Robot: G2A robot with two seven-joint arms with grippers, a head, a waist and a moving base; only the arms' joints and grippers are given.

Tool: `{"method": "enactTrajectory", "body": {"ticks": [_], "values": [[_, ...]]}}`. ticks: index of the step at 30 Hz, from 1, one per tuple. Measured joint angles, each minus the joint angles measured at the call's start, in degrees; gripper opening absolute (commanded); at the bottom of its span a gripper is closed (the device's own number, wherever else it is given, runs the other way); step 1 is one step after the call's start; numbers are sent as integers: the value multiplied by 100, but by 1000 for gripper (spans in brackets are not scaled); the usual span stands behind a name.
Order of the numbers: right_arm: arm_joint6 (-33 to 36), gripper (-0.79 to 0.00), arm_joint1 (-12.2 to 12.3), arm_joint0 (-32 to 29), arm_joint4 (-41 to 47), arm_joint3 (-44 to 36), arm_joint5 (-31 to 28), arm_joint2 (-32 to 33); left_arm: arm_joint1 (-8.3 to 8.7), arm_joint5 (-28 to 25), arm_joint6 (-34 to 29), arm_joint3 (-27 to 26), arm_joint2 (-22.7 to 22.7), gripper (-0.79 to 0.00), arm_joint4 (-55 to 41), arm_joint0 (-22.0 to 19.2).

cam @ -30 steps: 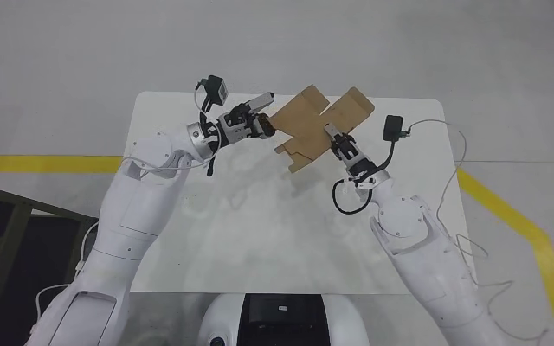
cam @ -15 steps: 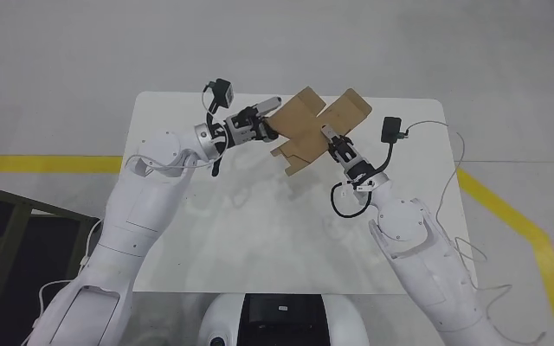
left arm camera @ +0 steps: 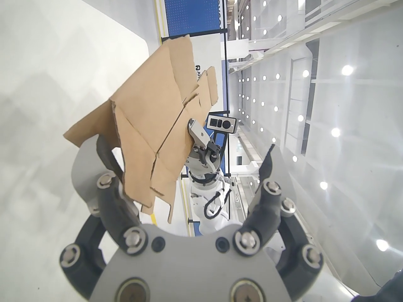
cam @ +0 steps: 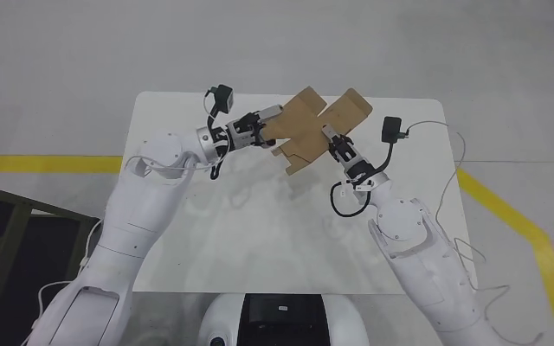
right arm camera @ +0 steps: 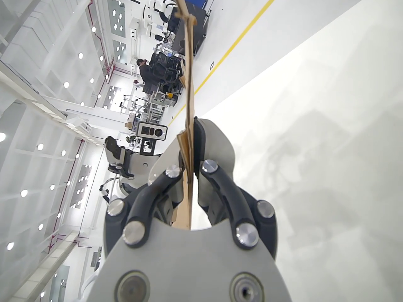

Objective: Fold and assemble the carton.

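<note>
Upper centre of the top view: flat brown corrugated cardboard carton (cam: 310, 121), unfolded and roughly cross-shaped. It is held tilted in the air above the white rectangular table (cam: 216, 242). I cannot tell whether any edge touches the surface.

Right gripper (cam: 334, 140): pinching the carton at its lower-right edge. Its wrist view shows the right gripper (right arm camera: 189, 130) with both pads pressed onto the sheet and the carton (right arm camera: 190, 95) running away edge-on. Only a narrow margin of board sits between the pads.

Left gripper (cam: 264, 123): spread wide at the carton's left flap, holding nothing. In its wrist view the left gripper (left arm camera: 181, 152) has one finger (left arm camera: 86, 161) behind a corner of the carton (left arm camera: 151, 111), touching or nearly so. The other finger (left arm camera: 270, 171) is well apart from the board.

Risks, my reading:
- The whole sheet hangs from one narrow pinch. A push on the far flap levers against it, so the board could pivot, slip out and drop to the table.
- The open jaws straddle only a corner. Closing here may catch the flap tip and crush or tear the corrugation rather than bend it along a scored crease.
- Pressure off the crease line would put a fold in the wrong place, and the panels would not square up.

Early stage, I'd say: no panel stands up yet.
</note>
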Motion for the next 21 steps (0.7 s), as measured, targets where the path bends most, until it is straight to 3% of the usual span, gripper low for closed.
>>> {"method": "enactTrajectory", "body": {"ticks": [8,12,21], "values": [[35,-785,-37,-18,-69,-20,0,38,-13,87,1,72,71,-215,103,-38],[60,-785,-52,-28,-108,-26,-5,59,-18,103,3,102,85,-262,110,-43],[109,-785,-85,-58,-191,-55,-9,108,-22,181,-31,186,100,-265,145,-61]]}}
